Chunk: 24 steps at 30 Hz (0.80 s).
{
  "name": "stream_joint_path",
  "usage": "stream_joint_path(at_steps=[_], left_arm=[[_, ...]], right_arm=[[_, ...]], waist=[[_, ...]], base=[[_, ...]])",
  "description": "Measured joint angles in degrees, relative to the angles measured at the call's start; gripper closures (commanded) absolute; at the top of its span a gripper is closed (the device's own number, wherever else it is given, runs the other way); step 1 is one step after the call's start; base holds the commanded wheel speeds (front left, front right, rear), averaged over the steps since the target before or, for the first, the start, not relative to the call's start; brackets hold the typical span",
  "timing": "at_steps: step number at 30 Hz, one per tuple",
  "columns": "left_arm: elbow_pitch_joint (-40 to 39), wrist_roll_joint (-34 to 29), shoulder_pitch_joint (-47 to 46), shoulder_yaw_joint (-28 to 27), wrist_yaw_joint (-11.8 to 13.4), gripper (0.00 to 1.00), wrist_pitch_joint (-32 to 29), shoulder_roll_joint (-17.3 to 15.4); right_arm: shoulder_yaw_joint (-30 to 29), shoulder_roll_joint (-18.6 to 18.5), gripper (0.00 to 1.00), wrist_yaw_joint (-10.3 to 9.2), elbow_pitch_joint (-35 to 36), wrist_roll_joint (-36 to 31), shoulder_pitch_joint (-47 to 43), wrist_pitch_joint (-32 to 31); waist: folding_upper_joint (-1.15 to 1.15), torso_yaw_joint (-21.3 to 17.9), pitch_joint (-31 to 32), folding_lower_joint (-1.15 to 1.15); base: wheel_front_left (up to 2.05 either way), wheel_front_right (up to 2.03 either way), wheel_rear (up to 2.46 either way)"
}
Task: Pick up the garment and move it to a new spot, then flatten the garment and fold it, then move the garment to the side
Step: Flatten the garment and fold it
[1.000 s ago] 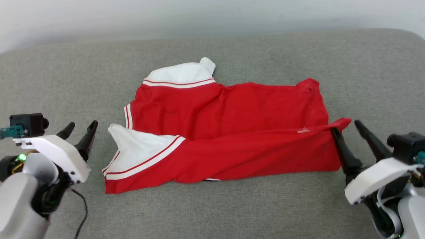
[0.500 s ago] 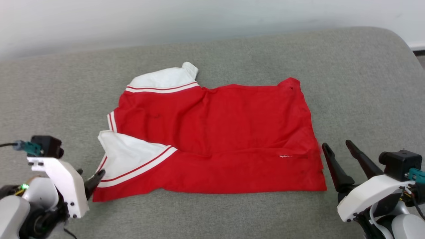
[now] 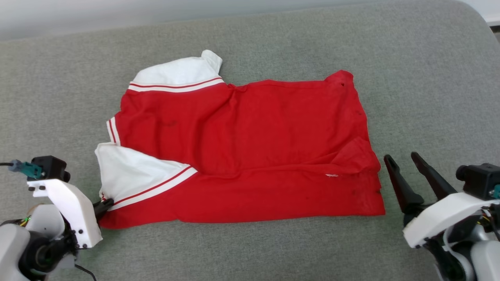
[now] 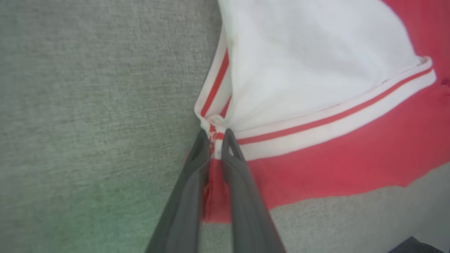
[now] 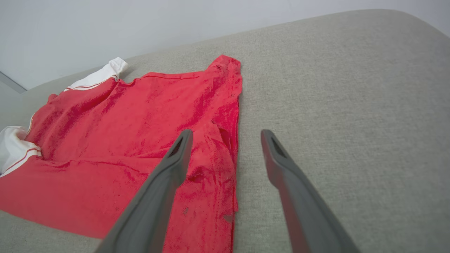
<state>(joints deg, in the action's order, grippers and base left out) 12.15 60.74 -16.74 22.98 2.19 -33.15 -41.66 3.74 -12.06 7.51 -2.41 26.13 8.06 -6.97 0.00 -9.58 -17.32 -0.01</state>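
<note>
The red garment (image 3: 250, 148) lies spread on the grey couch cushion (image 3: 250, 249), folded lengthwise, with its white sleeves at the left. My left gripper (image 3: 104, 203) is at its near-left corner. In the left wrist view that gripper (image 4: 214, 135) is shut on the striped cuff of the near white sleeve (image 4: 299, 70), and the trim bunches between the fingers. My right gripper (image 3: 402, 159) stands open just right of the garment's hem edge, holding nothing. In the right wrist view its fingers (image 5: 179, 154) spread over that red edge (image 5: 225, 147) of the garment.
The cushion's rounded far-right corner (image 3: 472, 23) meets a pale wall (image 3: 78, 15) behind. Bare grey fabric lies in front of the garment and on both sides. A black cable (image 3: 84, 271) hangs under my left arm.
My left gripper dropped to the near sleeve cuff and shut on it. My right gripper moved clear of the hem corner, which now lies flat, and stays open. The head camera tilted down.
</note>
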Motion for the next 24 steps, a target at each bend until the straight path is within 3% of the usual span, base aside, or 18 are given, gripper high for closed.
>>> stream_joint_path(at_steps=[9, 15, 20, 21, 22, 23, 24], left_arm=[[-9.11, -3.49, 2.46, -1.15, 1.75, 1.00, 7.38, 0.58], [-16.21, -5.77, 2.85, -1.01, 3.61, 1.00, 9.15, 0.62], [-16.70, -6.01, 2.86, -0.58, 3.88, 1.00, 9.65, 1.43], [-16.57, -6.00, 2.87, -0.42, 3.87, 1.00, 9.67, 1.75], [-16.38, -5.99, 2.88, -0.24, 3.86, 1.00, 9.73, 2.05], [-16.17, -5.92, 2.89, -0.07, 3.86, 1.00, 9.73, 2.26], [-15.90, -5.79, 2.92, -0.02, 3.79, 1.00, 9.90, 2.43]], right_arm=[[-2.60, -4.81, 0.00, 0.00, 0.07, 3.44, -1.66, -17.86], [-0.38, -5.73, 0.00, 0.00, -3.35, 3.86, 0.48, -30.08], [1.96, -5.77, 0.00, -0.13, -7.14, 4.10, 3.83, -32.70], [2.50, -6.00, 0.45, -0.16, -7.76, 4.11, 4.33, -33.01], [2.97, -6.23, 0.75, -0.22, -8.34, 4.28, 4.82, -33.43], [3.23, -6.43, 1.00, -0.32, -8.73, 4.69, 5.11, -33.44], [3.43, -6.48, 1.00, -0.40, -9.01, 4.91, 5.38, -33.39]], waist=[[0.00, 3.10, 1.68, 0.01], [0.00, 6.04, 0.18, 0.01], [0.00, 7.47, -1.29, 0.01], [0.00, 7.70, -1.44, 0.01], [0.00, 7.89, -1.54, 0.00], [0.00, 8.06, -1.58, 0.00], [0.00, 8.15, -1.54, 0.01]], base=[[0.00, 0.00, 0.00], [0.00, 0.00, 0.00], [0.00, 0.00, 0.00], [0.00, 0.00, 0.00], [0.00, 0.00, 0.00], [0.00, 0.00, 0.00], [0.00, 0.00, 0.00]])
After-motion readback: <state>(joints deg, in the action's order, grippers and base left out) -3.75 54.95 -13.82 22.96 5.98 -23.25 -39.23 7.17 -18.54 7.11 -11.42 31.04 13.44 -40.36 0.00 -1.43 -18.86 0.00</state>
